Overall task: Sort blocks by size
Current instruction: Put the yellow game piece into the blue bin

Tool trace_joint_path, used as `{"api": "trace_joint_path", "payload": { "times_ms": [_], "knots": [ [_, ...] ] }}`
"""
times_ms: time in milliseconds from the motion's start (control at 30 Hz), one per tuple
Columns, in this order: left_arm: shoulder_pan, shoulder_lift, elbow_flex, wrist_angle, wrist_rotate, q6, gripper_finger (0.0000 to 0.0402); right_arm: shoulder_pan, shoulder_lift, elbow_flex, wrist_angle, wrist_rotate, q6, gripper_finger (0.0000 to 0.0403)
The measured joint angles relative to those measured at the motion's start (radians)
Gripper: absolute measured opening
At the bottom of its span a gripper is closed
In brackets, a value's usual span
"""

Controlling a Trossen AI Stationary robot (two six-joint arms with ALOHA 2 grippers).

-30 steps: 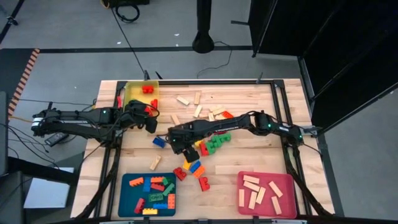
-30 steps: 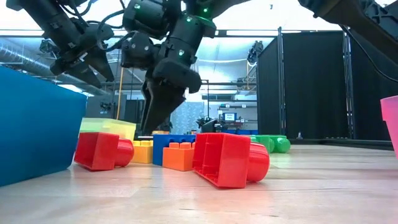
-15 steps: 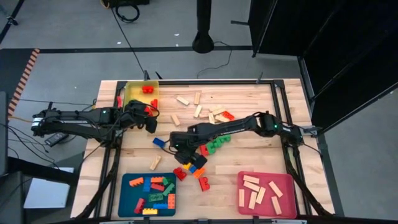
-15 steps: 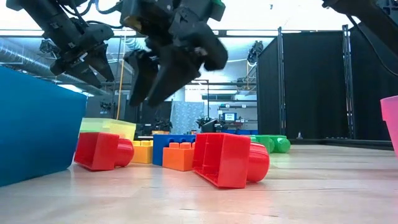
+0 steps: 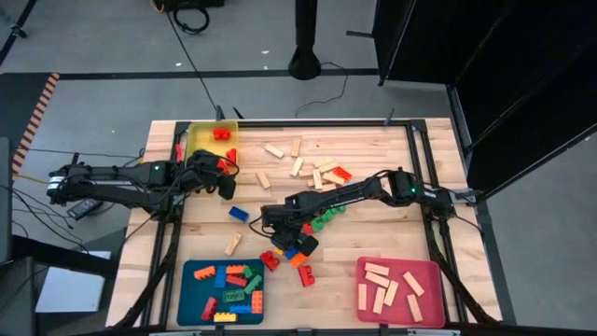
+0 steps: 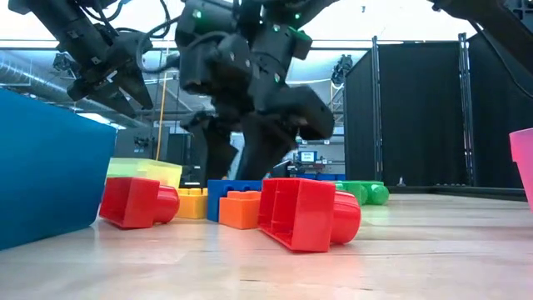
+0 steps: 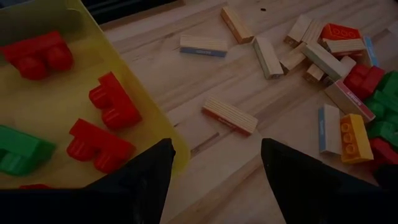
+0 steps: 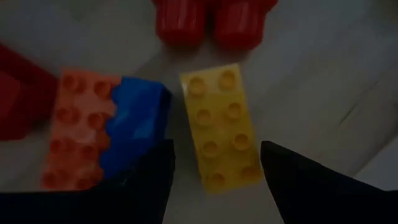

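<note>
Your right gripper (image 8: 214, 180) low over the mid-table blocks (image 5: 297, 245), fingers spread astride a yellow brick (image 8: 221, 127), left gripper (image 7: 214, 186) spread beside the yellow tray (image 5: 193, 142)

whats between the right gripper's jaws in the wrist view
A yellow brick lies flat between the open jaws, not yet gripped; the right wrist view shows it.

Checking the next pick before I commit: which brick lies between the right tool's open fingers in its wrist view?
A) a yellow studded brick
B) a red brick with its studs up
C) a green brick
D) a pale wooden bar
A: in the right wrist view the yellow studded brick lies flat, studs up, between the two dark fingers of the right tool, which has not closed on it.
</note>
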Motion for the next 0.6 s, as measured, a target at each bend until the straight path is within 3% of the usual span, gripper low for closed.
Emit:
{"api": "trace_joint_path", "payload": {
  "times_ms": [267, 600],
  "knots": [
    [0.0, 0.0, 0.0, 0.0, 0.0, -0.001, 0.0253, 0.0, -0.007, -0.081, 0.085, 0.036, -0.008, 0.0241],
    [0.0, 0.0, 0.0, 0.002, 0.0, -0.005, 0.0253, 0.021, -0.005, -0.103, 0.19, 0.082, -0.016, 0.0157]
  ]
}}
